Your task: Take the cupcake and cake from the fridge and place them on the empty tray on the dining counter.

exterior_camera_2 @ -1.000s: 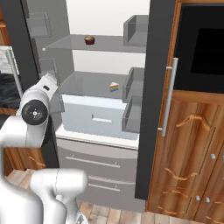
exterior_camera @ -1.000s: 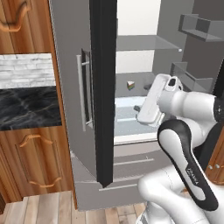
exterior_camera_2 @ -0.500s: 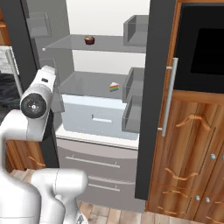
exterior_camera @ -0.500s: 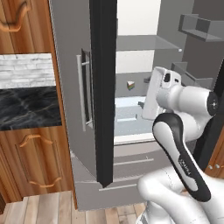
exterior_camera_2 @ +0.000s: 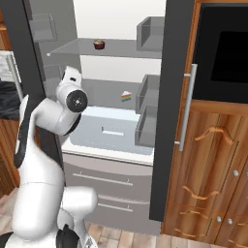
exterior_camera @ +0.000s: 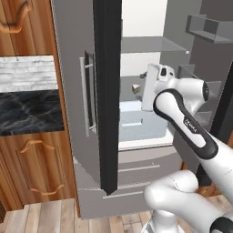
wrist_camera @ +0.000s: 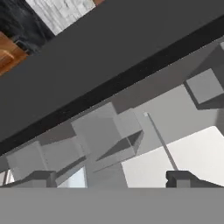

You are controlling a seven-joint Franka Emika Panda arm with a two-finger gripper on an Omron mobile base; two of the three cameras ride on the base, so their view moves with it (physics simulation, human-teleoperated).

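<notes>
left base: behind-left, faces open fridge (exterior_camera: 136, 118) | right base: behind-right, same interior | hand: close, rolled, on door bins (wrist_camera: 105, 140)

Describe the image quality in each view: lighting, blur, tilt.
Left base view: flat, even rendered light, soft focus; cake small and blurry. Right base view: sharper, cupcake distinct on its shelf. Hand view: strongly rolled, fridge interior slanted, edges blurred.
</notes>
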